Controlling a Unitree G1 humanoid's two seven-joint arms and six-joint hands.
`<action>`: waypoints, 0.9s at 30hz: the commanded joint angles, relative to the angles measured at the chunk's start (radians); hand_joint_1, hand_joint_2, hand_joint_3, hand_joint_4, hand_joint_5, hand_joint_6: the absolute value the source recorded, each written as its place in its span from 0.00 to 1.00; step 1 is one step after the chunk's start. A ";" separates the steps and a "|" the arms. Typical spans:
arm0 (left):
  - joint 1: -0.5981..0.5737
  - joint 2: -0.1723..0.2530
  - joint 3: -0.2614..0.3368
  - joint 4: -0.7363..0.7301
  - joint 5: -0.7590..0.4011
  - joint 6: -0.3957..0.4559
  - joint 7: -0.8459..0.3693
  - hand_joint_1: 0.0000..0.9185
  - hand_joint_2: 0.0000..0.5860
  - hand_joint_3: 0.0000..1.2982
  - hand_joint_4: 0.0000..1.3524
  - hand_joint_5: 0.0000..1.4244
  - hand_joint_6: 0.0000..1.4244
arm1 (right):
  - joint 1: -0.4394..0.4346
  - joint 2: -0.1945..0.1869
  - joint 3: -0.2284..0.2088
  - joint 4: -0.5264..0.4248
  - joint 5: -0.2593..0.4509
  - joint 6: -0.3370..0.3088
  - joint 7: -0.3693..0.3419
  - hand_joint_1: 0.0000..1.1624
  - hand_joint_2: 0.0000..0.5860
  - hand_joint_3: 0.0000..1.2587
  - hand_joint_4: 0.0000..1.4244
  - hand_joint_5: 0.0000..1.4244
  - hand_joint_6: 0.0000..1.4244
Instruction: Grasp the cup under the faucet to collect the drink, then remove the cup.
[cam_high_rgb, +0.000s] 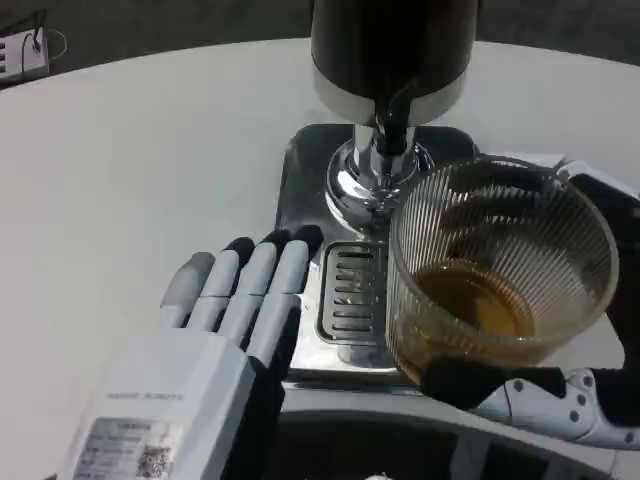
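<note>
Two hands up. My right hand (560, 390) is wrapped around the cup (500, 270), thumb across the near wall, fingers showing through the ribbed glass on the far side; a clamped hold. Cup carries amber drink (480, 305) in its bottom part and sits lifted, toward me and right of the faucet (392, 128), beside the drip tray (350, 290) rather than over it. Left hand (240, 300) holds nothing, fingers straight and close together, flat at the tray's left edge. I judge collecting done, removal in hand. Next: carry the cup clear, keep it level, set it on the table (120, 180).
</note>
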 joint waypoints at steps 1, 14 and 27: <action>0.007 -0.026 0.006 -0.017 0.021 -0.038 -0.032 0.00 0.10 0.00 0.00 0.00 0.00 | 0.015 -0.001 -0.018 -0.036 0.024 -0.052 0.005 1.00 0.26 0.64 0.69 0.76 0.97; -0.043 -0.051 0.016 -0.017 0.043 -0.041 -0.092 0.00 0.10 0.00 0.00 0.00 0.00 | 0.034 -0.026 -0.036 -0.020 0.005 -0.120 0.032 1.00 0.26 0.64 0.69 0.76 0.96; -0.064 -0.062 0.001 0.009 0.044 -0.030 -0.095 0.00 0.09 0.00 0.00 0.00 0.00 | 0.027 -0.039 -0.012 -0.022 -0.018 -0.100 0.045 1.00 0.25 0.64 0.69 0.76 0.96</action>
